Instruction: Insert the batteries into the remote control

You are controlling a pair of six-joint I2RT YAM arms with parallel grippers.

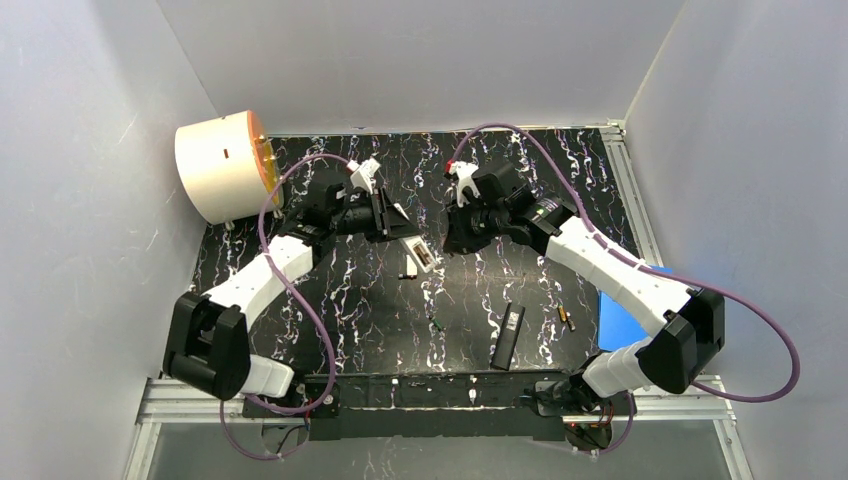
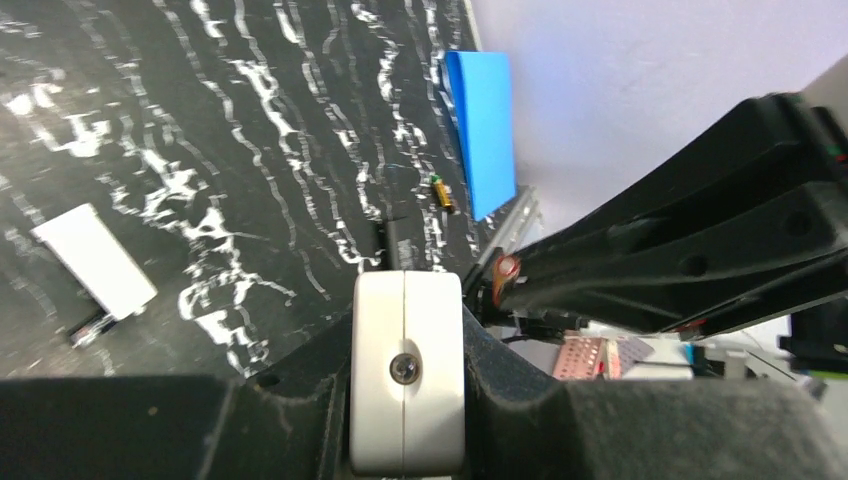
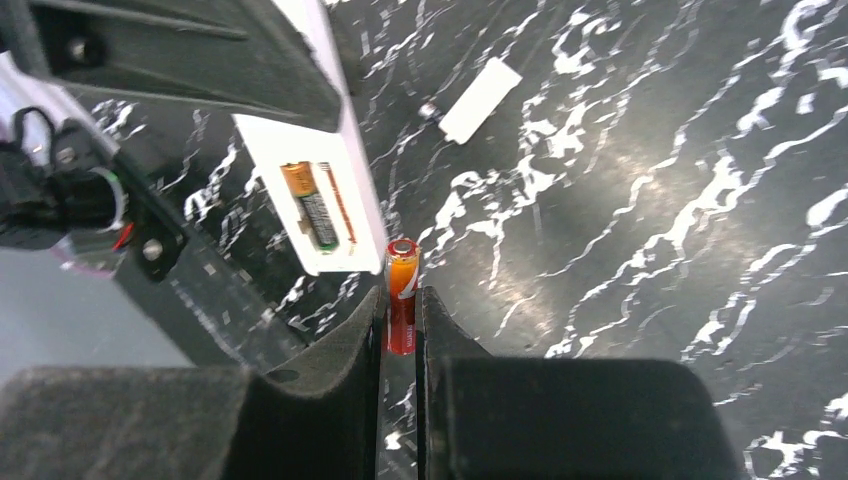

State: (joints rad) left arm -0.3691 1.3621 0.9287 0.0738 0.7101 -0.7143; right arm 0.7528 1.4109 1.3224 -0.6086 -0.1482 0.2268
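Right wrist view: right gripper (image 3: 402,300) is clamped on a red battery (image 3: 402,285). The battery stands up out of the fingertips, metal cap on top. Just beside it, perhaps touching, is the white remote (image 3: 285,140), held off the table by the left gripper (image 2: 407,315) with its fingers shut on the remote's sides. The compartment is open and faces this camera. One gold-and-black cell (image 3: 310,205) is seated. The slot next to it, on the side toward the red battery, is empty.

Step in hand, as I read it: seat the second cell.
- Bring the battery parallel to the empty slot first.
- Enter the spring end, then rock the other end down.
- The left arm should brace the remote against the push.
- Polarity is probably opposite to the neighbour's. I cannot tell which terminal is uppermost.

Loose on the table:
- white cover (image 3: 480,100), lying flat mid-table
- black remote (image 1: 508,335), toward the near edge
- gold-and-black battery (image 1: 565,318), between the black remote and the blue sheet (image 1: 615,320) at the right edge
- green battery (image 1: 437,322), on the black remote's other side

Writing: there is small print on the red battery's jacket and on the seated cell, too small to read. No brand is legible anywhere.
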